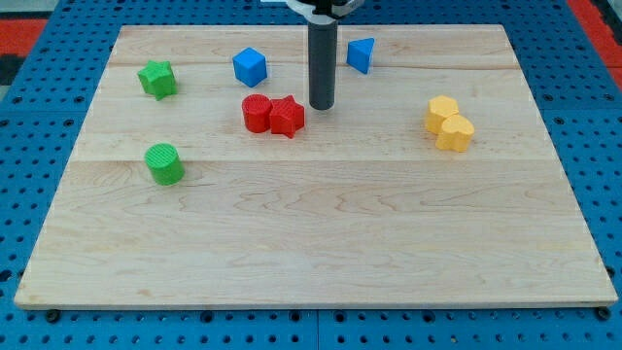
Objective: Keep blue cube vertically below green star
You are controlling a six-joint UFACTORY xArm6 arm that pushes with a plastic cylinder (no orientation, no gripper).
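Observation:
The blue cube (250, 66) sits near the view's top, left of centre. The green star (156, 79) lies further to the view's left, slightly lower. My rod comes down from the top centre and my tip (322, 105) rests on the board to the right of the blue cube and just right of the red star (287, 117). The tip touches no block.
A red cylinder (257, 113) touches the red star's left side. A blue triangular block (362, 54) is right of the rod. A green cylinder (164, 163) lies at the left. Two yellow blocks (448, 122) sit together at the right. The wooden board (311, 253) lies on a blue pegboard.

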